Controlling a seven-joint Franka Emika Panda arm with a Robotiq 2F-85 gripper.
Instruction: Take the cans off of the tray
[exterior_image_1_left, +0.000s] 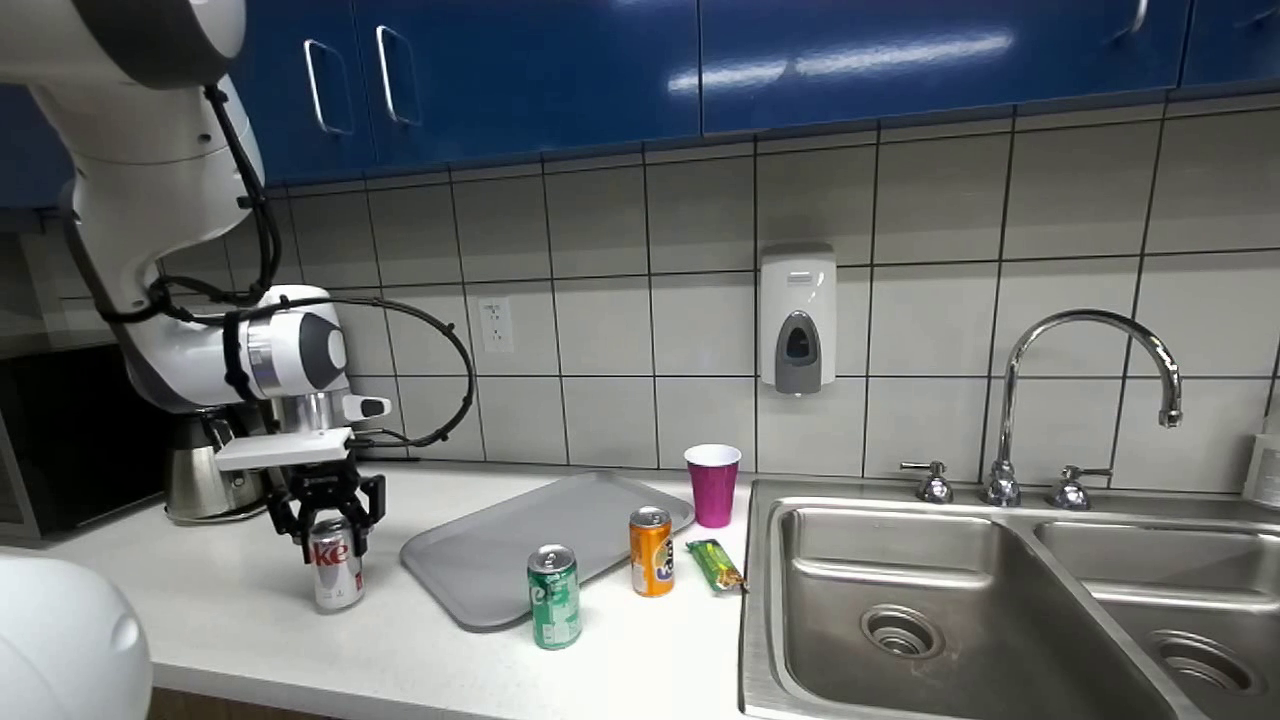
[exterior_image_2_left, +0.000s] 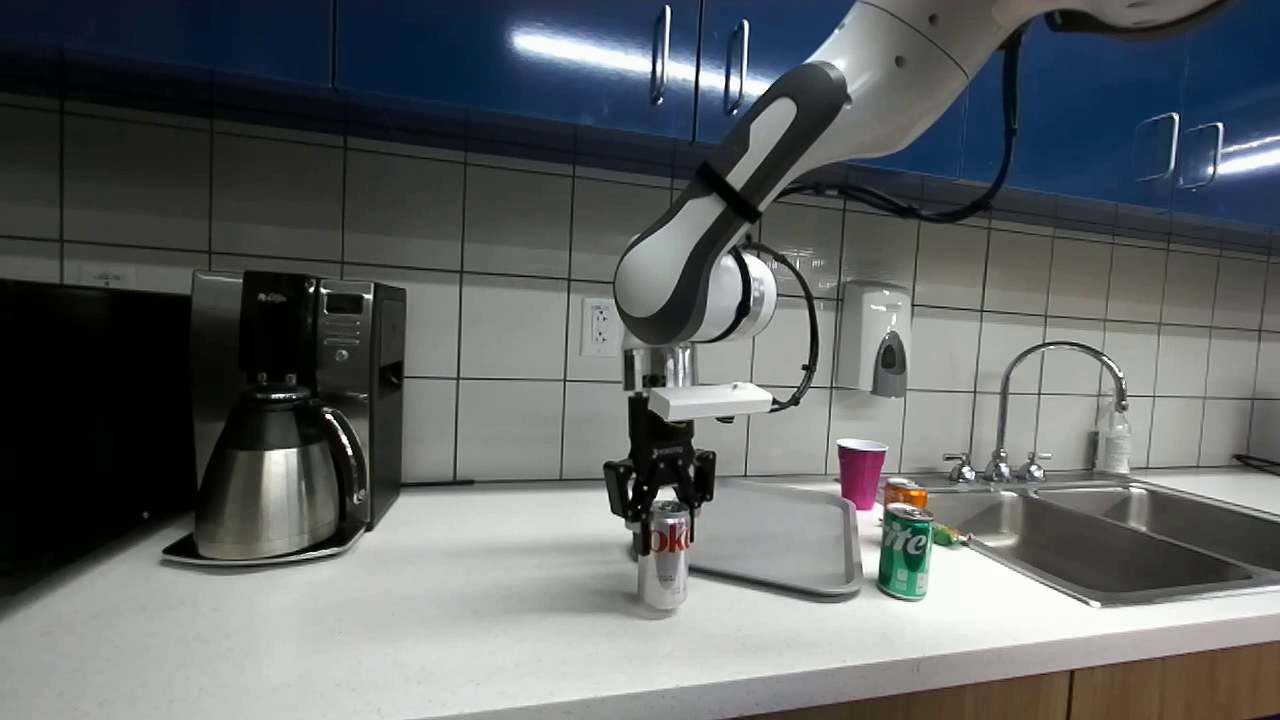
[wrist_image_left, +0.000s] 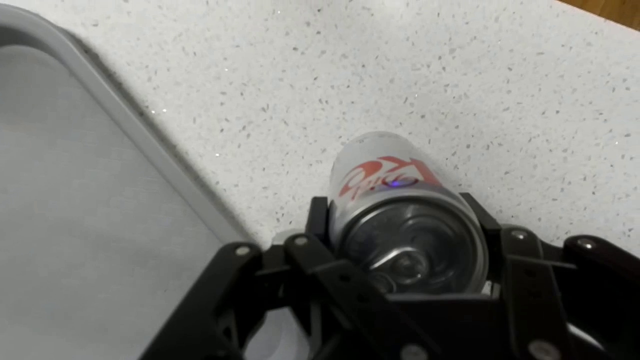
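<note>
Green can (exterior_image_1_left: 555, 605): lower middle of an exterior view, on the counter (exterior_image_1_left: 230, 625) beside the tray (exterior_image_1_left: 540, 535), upright, white lettering.
Silver can (exterior_image_1_left: 338, 580): lower left, off the tray, long axis upright, lid up, red lettering; base contact with the counter unclear.
Gripper (exterior_image_1_left: 335, 545): pinching the silver can's sides below the lid.
Orange can (exterior_image_1_left: 652, 553): beyond the green can, beside the tray, upright.
Tray: flat, grey, long axis slanting lower left to upper right.

blue cabinets (exterior_image_1_left: 540, 80), streaked with reflected light (exterior_image_1_left: 905, 53), hang above a pale tiled wall (exterior_image_1_left: 605, 325) with dark grout; a speckled white tabletop (exterior_image_2_left: 450, 630) below holds a 2-basin steel sink (exterior_image_1_left: 762, 600).
</note>
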